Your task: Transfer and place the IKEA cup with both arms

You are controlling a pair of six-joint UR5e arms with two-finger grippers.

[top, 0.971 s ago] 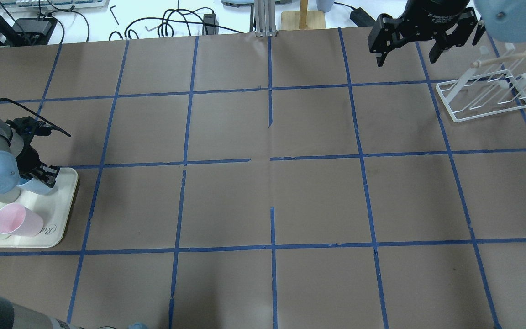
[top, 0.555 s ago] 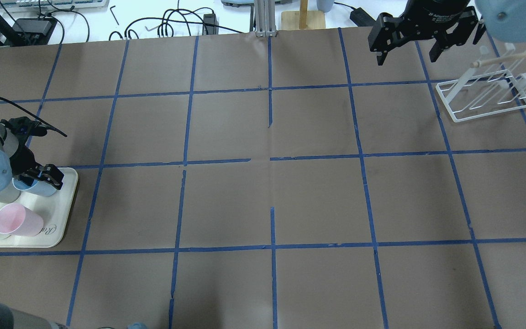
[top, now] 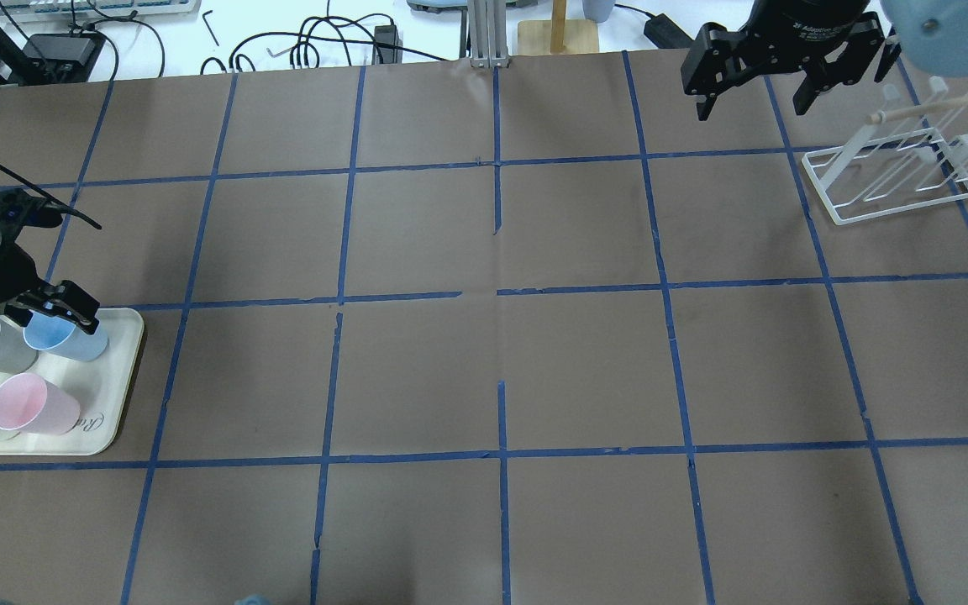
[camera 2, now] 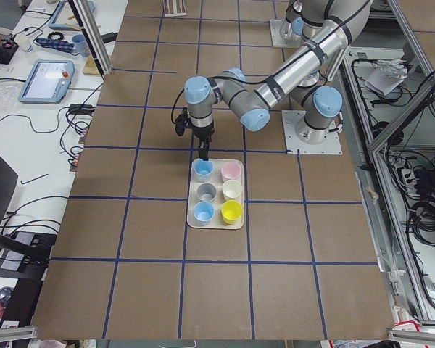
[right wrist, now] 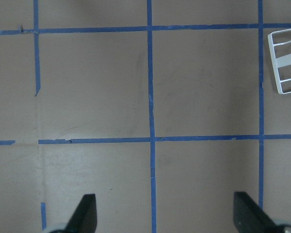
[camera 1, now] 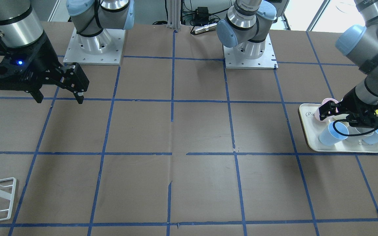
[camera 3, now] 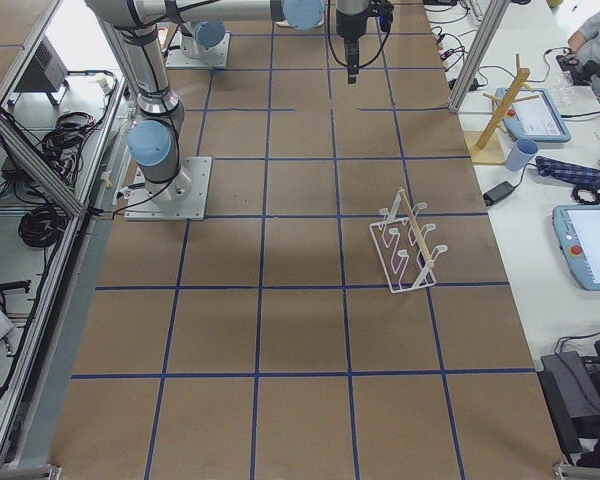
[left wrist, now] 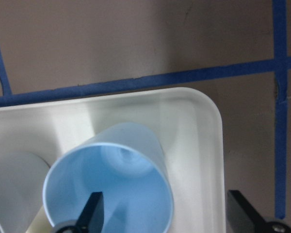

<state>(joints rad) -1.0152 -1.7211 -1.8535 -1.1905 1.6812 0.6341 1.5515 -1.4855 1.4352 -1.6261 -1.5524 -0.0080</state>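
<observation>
The IKEA cup (left wrist: 131, 165) is seated upright in a tray (left wrist: 203, 126) corner. The left fingers (left wrist: 92, 211) are spread, both raised clear above the cup. The right fingers (right wrist: 85, 213) are likewise spread.

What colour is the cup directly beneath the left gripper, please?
Light blue; the cup shows best in the left wrist-mounted view.

Surface finishes on the bench (top: 585, 370).
Matt brown paper, blue tape (top: 497, 126); smooth matt plastic IKEA cup (left wrist: 128, 162); glossy cream tray (left wrist: 194, 126); white wire rack (camera 3: 407, 245).
</observation>
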